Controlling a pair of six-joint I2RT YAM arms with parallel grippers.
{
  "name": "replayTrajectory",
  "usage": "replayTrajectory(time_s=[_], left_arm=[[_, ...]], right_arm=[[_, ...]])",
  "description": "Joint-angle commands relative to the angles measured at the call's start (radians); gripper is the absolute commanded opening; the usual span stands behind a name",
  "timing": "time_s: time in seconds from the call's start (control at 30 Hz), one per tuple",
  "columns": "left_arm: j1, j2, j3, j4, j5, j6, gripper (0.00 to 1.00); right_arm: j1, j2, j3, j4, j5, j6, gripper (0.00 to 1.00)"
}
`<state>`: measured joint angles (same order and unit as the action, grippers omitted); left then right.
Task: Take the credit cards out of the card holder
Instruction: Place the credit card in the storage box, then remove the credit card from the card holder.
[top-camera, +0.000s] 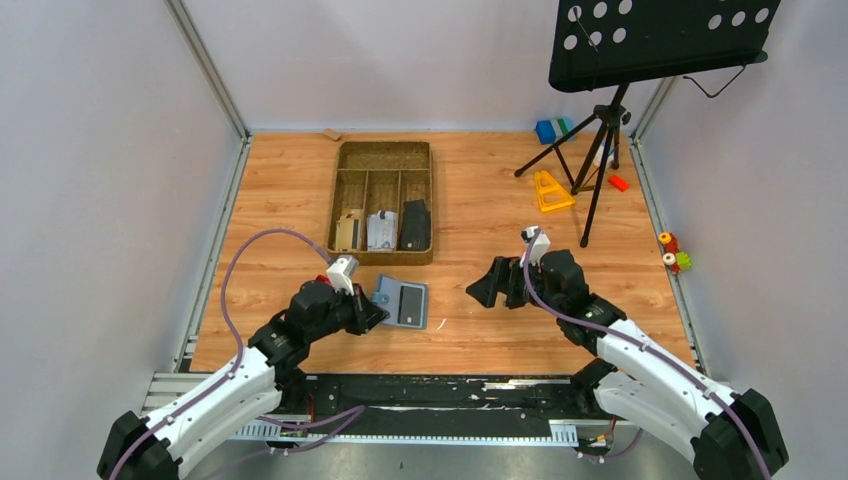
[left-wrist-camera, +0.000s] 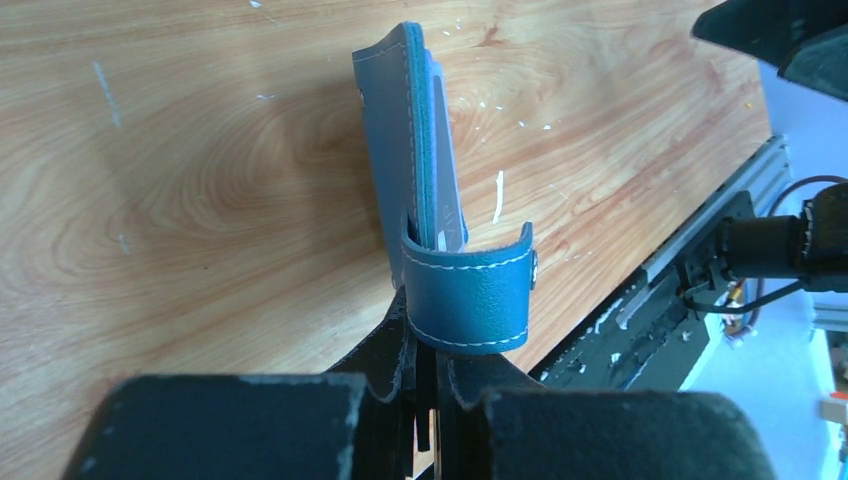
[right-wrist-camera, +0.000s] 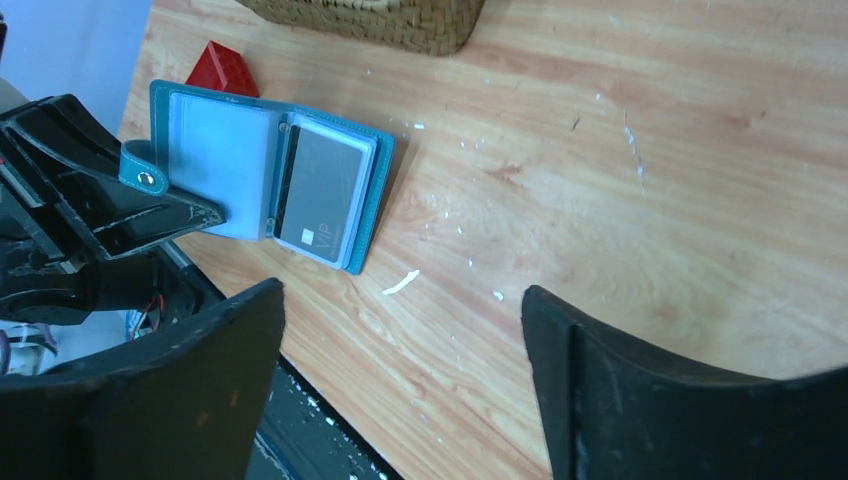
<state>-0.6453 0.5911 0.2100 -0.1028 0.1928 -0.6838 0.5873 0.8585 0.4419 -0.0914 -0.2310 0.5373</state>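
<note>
The slate-blue card holder (top-camera: 405, 302) is held open above the wooden table near its front edge. In the right wrist view its pale blue inside (right-wrist-camera: 215, 150) shows, with a grey credit card (right-wrist-camera: 322, 190) in the right-hand pocket. My left gripper (top-camera: 374, 306) is shut on the holder's left edge by the snap strap (left-wrist-camera: 468, 295); in the left wrist view the holder (left-wrist-camera: 392, 150) is seen edge-on with a card (left-wrist-camera: 446, 180) in it. My right gripper (top-camera: 488, 286) stands open to the right of the holder, apart from it, with nothing between its fingers (right-wrist-camera: 620, 400).
A brown woven divided tray (top-camera: 340, 190) behind the holder holds a tan card (top-camera: 349, 230), a pale one (top-camera: 382, 230) and a dark one (top-camera: 415, 225). A red block (right-wrist-camera: 222, 70) sits left of the holder. A tripod stand (top-camera: 600, 140), a yellow triangle (top-camera: 550, 190) and small toys (top-camera: 675, 252) stand back right.
</note>
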Motion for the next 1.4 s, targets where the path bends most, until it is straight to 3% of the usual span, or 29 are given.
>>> replayTrajectory(time_s=[0.0, 0.07, 0.23, 0.37, 0.47, 0.63, 0.9, 1.0, 1.17, 1.37], left_arm=[[0.003, -0.007, -0.032, 0.185, 0.053, -0.069, 0.0], [0.004, 0.009, -0.039, 0.224, 0.055, -0.101, 0.0], [0.004, 0.106, -0.005, 0.258, 0.07, -0.121, 0.0], [0.002, 0.146, 0.019, 0.295, 0.077, -0.116, 0.0], [0.003, 0.146, 0.018, 0.329, 0.061, -0.116, 0.0], [0.001, 0.157, -0.005, 0.432, 0.069, -0.137, 0.0], [-0.005, 0.231, -0.097, 0.771, 0.129, -0.154, 0.0], [-0.011, 0.235, -0.114, 0.8, 0.124, -0.159, 0.0], [-0.019, 0.216, -0.094, 0.769, 0.152, -0.133, 0.0], [-0.019, 0.132, -0.04, 0.569, 0.081, -0.101, 0.0]], right_arm=[[-0.004, -0.051, -0.043, 0.042, -0.005, 0.089, 0.95], [-0.004, -0.043, -0.042, 0.017, -0.008, 0.092, 1.0], [-0.004, -0.022, -0.045, 0.059, -0.08, 0.084, 1.0], [-0.003, -0.017, -0.068, 0.149, -0.125, 0.1, 0.95], [-0.002, -0.018, -0.088, 0.154, -0.074, 0.108, 0.92], [-0.001, -0.024, -0.1, 0.164, -0.15, 0.016, 0.97], [-0.001, 0.089, -0.115, 0.278, -0.236, 0.049, 0.95], [-0.001, 0.112, -0.116, 0.308, -0.248, 0.06, 0.95], [-0.001, 0.122, -0.12, 0.334, -0.268, 0.078, 0.95], [-0.001, 0.119, -0.13, 0.345, -0.275, 0.094, 0.95]])
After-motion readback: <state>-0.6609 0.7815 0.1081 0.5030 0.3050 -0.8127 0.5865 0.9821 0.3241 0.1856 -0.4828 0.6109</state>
